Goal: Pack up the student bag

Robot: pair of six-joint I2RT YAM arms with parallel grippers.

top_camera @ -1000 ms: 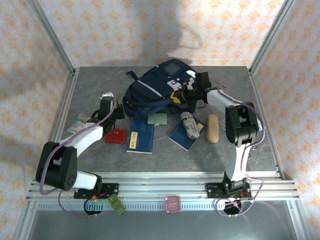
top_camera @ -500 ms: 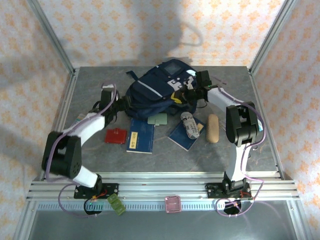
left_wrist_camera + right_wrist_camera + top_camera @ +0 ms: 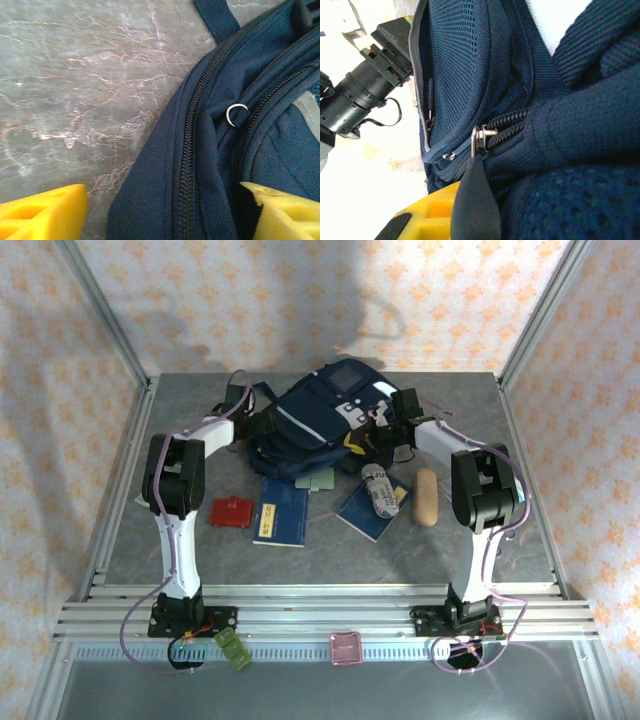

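Well, the student bag [image 3: 305, 420] lies at the far middle of the table [image 3: 330, 560]; the left gripper [image 3: 160, 215] gapes wide astride its zippered edge, holding nothing; the right gripper [image 3: 375, 432] presses into the bag's other side, one yellow finger [image 3: 432, 215] half hidden behind a zip pull [image 3: 482, 136]; whether its jaws are closed I cannot tell.

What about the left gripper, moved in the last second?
Yes. The left gripper moved away from the red pouch, upward in the top view, to the student bag.
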